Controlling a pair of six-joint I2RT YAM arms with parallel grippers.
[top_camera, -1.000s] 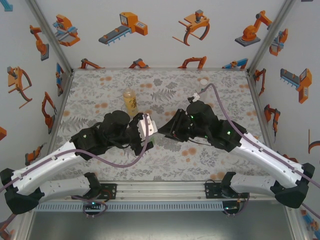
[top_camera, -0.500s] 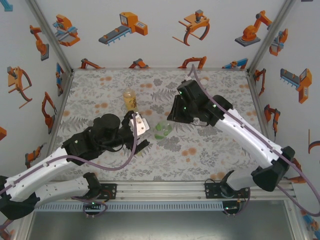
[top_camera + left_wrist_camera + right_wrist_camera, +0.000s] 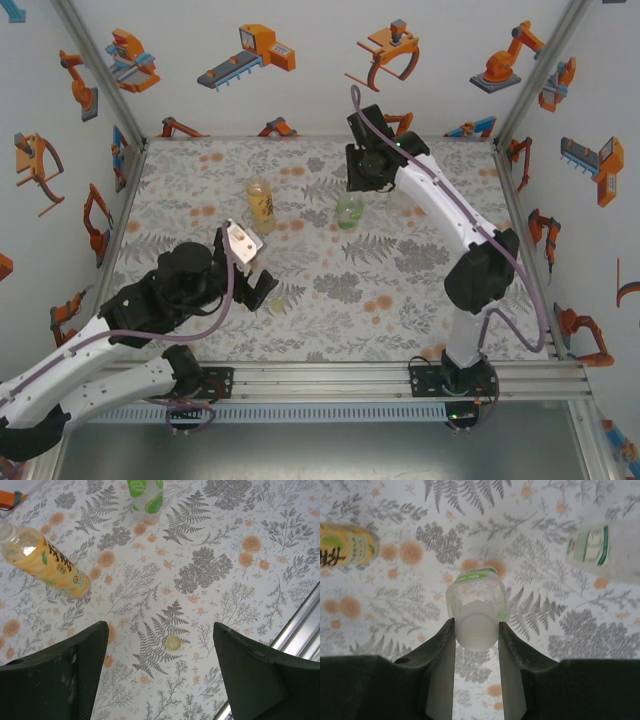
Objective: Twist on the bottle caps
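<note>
Three bottles (image 3: 477, 597), one loose cap (image 3: 173, 642)

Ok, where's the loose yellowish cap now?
In the left wrist view the loose cap lies on the table just ahead of the left tool, nearer than the amber bottle.

Right pincer (image 3: 352, 194) over green bottle (image 3: 349, 215), amber bottle (image 3: 260, 204) apart

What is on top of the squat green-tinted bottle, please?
A whitish cap, pinched between the right gripper's fingers. It covers the neck, so how far it is screwed on cannot be seen.
</note>
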